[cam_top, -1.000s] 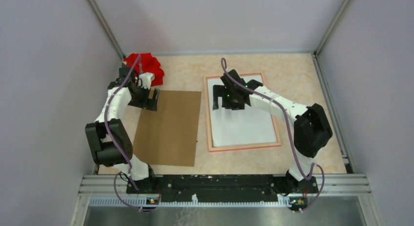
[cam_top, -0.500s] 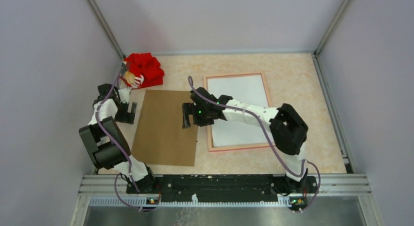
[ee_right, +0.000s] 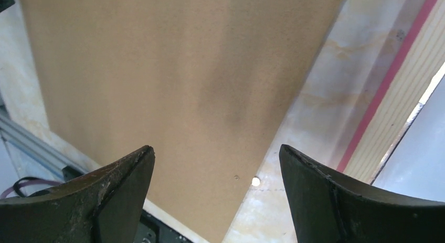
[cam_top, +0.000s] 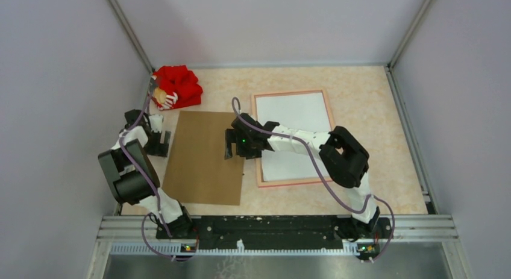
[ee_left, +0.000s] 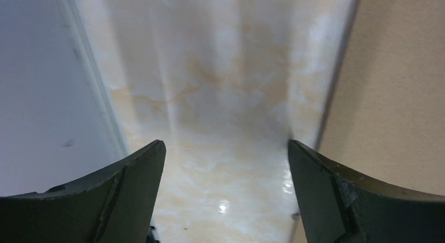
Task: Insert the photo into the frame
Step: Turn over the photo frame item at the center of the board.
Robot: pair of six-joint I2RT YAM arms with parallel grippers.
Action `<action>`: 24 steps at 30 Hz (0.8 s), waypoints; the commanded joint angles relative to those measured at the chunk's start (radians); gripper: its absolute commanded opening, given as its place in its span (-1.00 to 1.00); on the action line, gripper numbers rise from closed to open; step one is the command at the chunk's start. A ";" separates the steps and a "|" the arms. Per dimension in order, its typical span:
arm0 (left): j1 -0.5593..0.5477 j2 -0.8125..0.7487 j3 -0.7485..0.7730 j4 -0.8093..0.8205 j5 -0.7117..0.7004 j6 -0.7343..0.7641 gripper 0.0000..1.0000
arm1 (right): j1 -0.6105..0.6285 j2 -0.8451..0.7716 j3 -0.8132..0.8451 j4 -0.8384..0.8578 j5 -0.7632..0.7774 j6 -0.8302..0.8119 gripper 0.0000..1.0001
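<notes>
Noting both hands released: your right gripper (cam_top: 235, 151) hangs spread-jawed over the right edge of the flat brown rectangular backing board (cam_top: 205, 164). Your left gripper (cam_top: 158, 141), jaws likewise apart, sits over the bare marbled table (cam_top: 373, 110), just beside the board's left edge. Neither grasps anything. The thin white-backed photo (cam_top: 298, 113) lies face down inside the pink thin-railed frame (cam_top: 289, 93), right of the board.

Risks:
- The board lies flush, so fingers may skate off its edge or shove it sideways.
- Squeezing it from both sides could bow it.
- Your right forearm crosses above the photo, and a low sweep could drag it out of its seat.
</notes>
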 commanded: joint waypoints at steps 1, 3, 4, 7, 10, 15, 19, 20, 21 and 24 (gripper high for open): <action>0.000 0.057 0.022 0.008 0.094 -0.042 0.85 | -0.002 0.030 0.020 0.017 0.070 0.037 0.76; 0.000 0.070 0.012 0.027 0.097 -0.058 0.83 | -0.003 0.041 0.012 0.025 0.063 0.048 0.75; 0.000 0.073 0.003 0.034 0.099 -0.061 0.82 | -0.002 0.050 0.013 0.026 0.051 0.057 0.75; -0.001 0.080 -0.008 0.034 0.123 -0.062 0.76 | -0.004 0.083 0.015 0.044 0.010 0.077 0.75; -0.004 0.092 0.003 -0.002 0.179 -0.044 0.32 | -0.007 0.107 0.004 0.108 -0.059 0.109 0.75; -0.005 0.134 0.034 -0.070 0.256 -0.019 -0.33 | -0.034 0.112 -0.023 0.182 -0.128 0.172 0.73; -0.005 0.178 0.055 -0.126 0.336 -0.002 -0.49 | -0.057 0.101 -0.033 0.207 -0.156 0.210 0.73; -0.004 0.196 0.060 -0.139 0.351 0.002 -0.54 | -0.063 0.098 -0.043 0.227 -0.175 0.227 0.73; -0.004 0.213 0.065 -0.155 0.368 0.009 -0.59 | -0.069 0.093 -0.062 0.262 -0.196 0.247 0.73; -0.005 0.243 0.075 -0.205 0.423 0.033 -0.81 | -0.081 0.086 -0.112 0.376 -0.249 0.306 0.72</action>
